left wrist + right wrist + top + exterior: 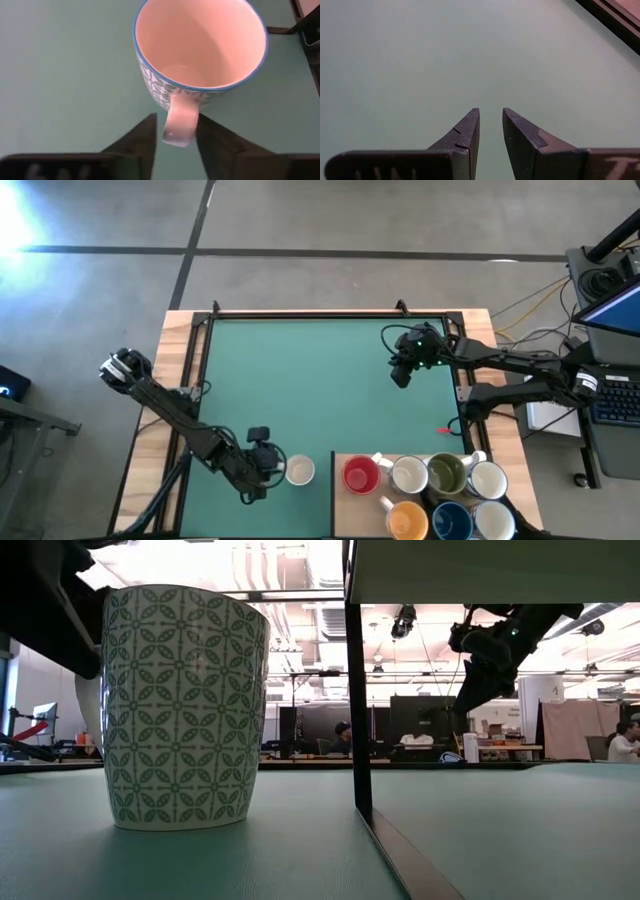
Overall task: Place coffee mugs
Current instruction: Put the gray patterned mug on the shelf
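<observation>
A white mug with a green-blue leaf pattern (pixel 185 705) stands upright on its base on the green mat near the table's near edge, seen from above as the patterned mug (pixel 299 470). My left gripper (pixel 266 463) is low at its left side, open, with the mug's handle (pixel 179 122) between the fingers. Several more mugs stand on a wooden board (pixel 338 510) at the near right: red (pixel 360 475), white (pixel 408 475), olive-inside (pixel 445 473), orange (pixel 405 520), dark blue (pixel 450 520) and two white. My right gripper (pixel 402 372) hangs above the mat's far right, slightly open and empty. My left gripper comes slanting down from the table's left, its fingers on either side of the mug's handle (pixel 179 122). One finger (pixel 210 140) looks to be against the handle, while a sliver of mat shows beside the other. I cannot tell whether it touches. The mug stands upright on the mat.
The board's dark edge (pixel 356 690) rises just right of the patterned mug. A wooden frame (pixel 330 313) borders the mat. The mat's middle and far left are bare (pixel 290 380). A small red item (pixel 444 431) lies near the right edge. A laptop and cables sit off the table's right.
</observation>
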`<action>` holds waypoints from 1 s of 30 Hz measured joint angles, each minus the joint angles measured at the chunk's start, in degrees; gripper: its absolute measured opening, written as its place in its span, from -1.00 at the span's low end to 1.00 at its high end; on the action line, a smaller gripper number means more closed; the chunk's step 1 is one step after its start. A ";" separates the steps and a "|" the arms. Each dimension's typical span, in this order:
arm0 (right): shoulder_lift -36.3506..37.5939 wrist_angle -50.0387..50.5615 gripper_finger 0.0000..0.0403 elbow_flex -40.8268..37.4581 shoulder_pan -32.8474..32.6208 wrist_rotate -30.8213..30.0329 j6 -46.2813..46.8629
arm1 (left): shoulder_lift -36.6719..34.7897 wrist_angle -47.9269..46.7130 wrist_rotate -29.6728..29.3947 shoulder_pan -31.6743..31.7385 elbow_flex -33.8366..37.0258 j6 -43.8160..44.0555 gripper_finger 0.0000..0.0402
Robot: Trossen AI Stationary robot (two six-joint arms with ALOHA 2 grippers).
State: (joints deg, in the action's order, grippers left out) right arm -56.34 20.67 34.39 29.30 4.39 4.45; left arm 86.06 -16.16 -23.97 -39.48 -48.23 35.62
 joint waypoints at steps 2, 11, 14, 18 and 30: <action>0.00 0.00 -0.64 0.00 -0.01 0.01 0.00 | 0.00 -0.01 0.00 0.00 0.00 -0.12 -0.60; 0.00 0.00 -0.64 0.00 0.00 0.01 0.00 | 0.00 0.17 -0.31 0.00 0.05 1.90 -0.76; 0.00 0.02 -0.64 0.00 0.00 0.00 0.00 | -0.24 0.25 -0.28 -0.10 0.07 4.38 -0.76; 0.00 0.02 -0.64 0.00 0.00 0.00 0.00 | -1.48 -0.27 0.02 -0.35 -0.36 6.86 -0.76; 0.00 0.02 -0.64 0.00 0.00 0.01 0.00 | -3.08 -11.91 -10.97 -5.70 -9.93 12.66 -0.76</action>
State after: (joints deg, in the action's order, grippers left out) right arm -56.34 20.69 34.39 29.30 4.40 4.45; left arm 82.98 -28.08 -34.94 -45.19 -58.16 48.28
